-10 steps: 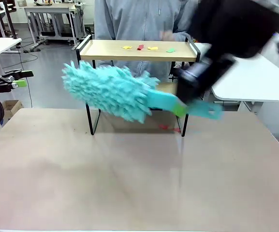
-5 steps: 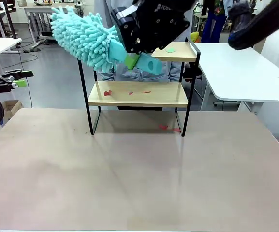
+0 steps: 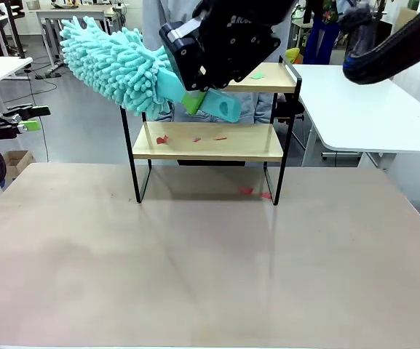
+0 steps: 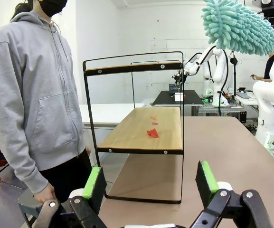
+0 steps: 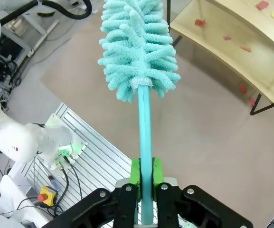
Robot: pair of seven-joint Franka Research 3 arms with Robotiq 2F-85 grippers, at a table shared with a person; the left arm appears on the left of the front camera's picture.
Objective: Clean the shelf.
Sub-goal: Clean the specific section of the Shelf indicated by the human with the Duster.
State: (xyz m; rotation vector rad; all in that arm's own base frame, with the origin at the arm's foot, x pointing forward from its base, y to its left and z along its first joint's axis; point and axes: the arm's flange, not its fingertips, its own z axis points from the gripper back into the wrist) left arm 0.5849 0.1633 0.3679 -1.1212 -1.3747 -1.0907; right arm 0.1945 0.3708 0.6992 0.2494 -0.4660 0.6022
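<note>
The shelf [image 3: 208, 142] stands at the table's far middle; its lower wood board carries red scraps [image 3: 162, 139]. A green scrap [image 3: 257, 75] lies on the top board. My right gripper [image 3: 195, 98] is up in front of the top board's middle, shut on the handle of a turquoise fluffy duster [image 3: 111, 62] whose head sticks out up and left of the frame. In the right wrist view the gripper [image 5: 145, 173] clamps the duster handle [image 5: 145, 128], with the shelf [image 5: 231, 42] at the upper right. My left gripper [image 4: 150, 180] is open and faces the shelf [image 4: 146, 128] from its end.
A person in a grey hoodie [image 4: 37, 95] stands behind the shelf. Two red scraps [image 3: 246, 190] lie on the tan table [image 3: 210, 269] by the shelf's right legs. A white table [image 3: 370, 109] stands at the right.
My right arm has swung the duster up from in front of the lower board to the top board's left end, then shifted it a little left.
</note>
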